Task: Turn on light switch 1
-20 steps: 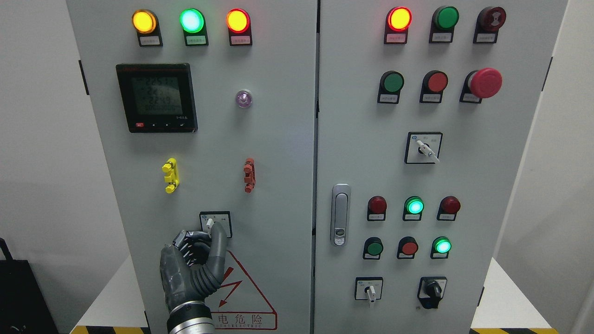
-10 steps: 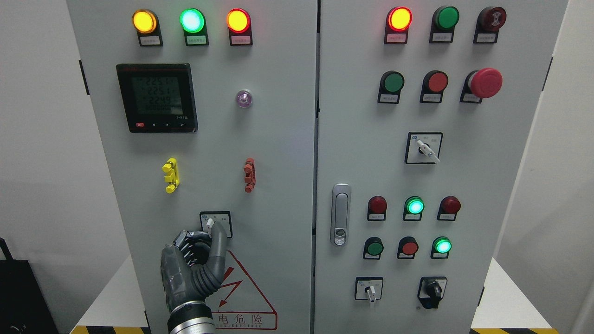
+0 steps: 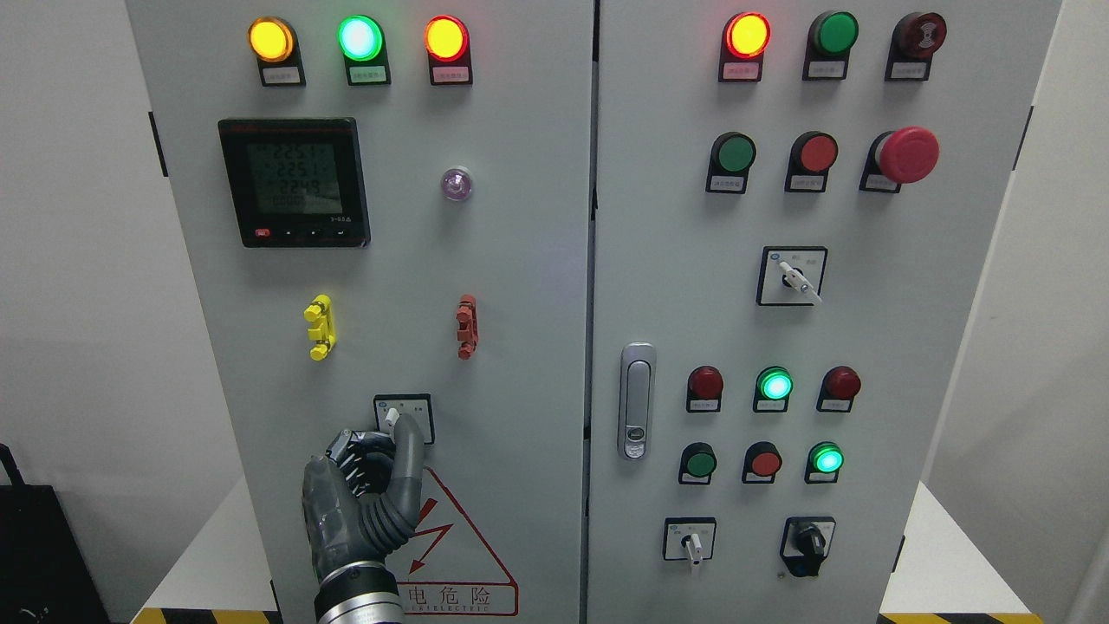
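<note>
Behind the left hand, the selector switch, base half hidden.

"电危险" on warning sign (meter digits unclear)

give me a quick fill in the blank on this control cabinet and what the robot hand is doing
The left hand reaches up to the selector switch just above the ____ triangle warning sign.
Of the three top lamps on the left door, the middle lamp glows ____.
The yellow clip sits ____ the digital meter.

Missing words: red; green; below
</note>
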### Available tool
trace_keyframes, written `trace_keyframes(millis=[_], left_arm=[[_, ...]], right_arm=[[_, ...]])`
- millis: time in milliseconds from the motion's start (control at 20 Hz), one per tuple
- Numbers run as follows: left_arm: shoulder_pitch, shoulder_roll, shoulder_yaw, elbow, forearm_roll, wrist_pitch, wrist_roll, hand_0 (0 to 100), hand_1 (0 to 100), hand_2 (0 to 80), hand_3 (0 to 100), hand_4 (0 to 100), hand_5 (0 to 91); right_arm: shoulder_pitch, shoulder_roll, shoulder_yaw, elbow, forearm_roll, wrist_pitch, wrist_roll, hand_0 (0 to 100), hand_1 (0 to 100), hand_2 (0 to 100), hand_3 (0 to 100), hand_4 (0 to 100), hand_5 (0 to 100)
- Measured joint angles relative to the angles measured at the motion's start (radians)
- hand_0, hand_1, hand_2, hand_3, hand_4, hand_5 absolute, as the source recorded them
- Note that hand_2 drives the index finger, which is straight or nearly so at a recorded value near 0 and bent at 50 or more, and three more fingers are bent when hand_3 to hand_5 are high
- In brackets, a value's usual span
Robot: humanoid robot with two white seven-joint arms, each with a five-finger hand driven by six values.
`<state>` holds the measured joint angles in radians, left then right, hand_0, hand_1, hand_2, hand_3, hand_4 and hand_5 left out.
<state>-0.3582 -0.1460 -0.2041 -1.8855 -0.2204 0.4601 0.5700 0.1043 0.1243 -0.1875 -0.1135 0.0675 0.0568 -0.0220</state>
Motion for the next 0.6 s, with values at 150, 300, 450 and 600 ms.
trace_keyframes(millis=[150, 300, 450, 600], left_arm=[[0.000, 0.000, 0.000, 0.000, 0.000, -0.002, -0.002, 72, 43, 60.8, 88, 85, 70.4], [0.000, 0.000, -0.001, 0.000, 0.000, -0.004, -0.004, 72, 42, 60.7, 88, 85, 70.5], [-0.001, -0.001, -0.001, 0.000, 0.000, -0.005, -0.004, 73, 42, 60.7, 88, 85, 70.5], [-0.001, -0.001, -0.001, 0.000, 0.000, -0.006, -0.001, 73, 41, 60.7, 88, 85, 70.5]], right_arm=[[0.000, 0.000, 0.000, 0.000, 0.000, 0.000, 0.000, 0, 0, 0, 0, 0, 0], [0.000, 0.000, 0.000, 0.000, 0.000, 0.000, 0.000, 0, 0, 0, 0, 0, 0], [0.000, 0.000, 0.000, 0.000, 0.000, 0.000, 0.000, 0, 0, 0, 0, 0, 0], [0.000, 0.000, 0.000, 0.000, 0.000, 0.000, 0.000, 0, 0, 0, 0, 0, 0]])
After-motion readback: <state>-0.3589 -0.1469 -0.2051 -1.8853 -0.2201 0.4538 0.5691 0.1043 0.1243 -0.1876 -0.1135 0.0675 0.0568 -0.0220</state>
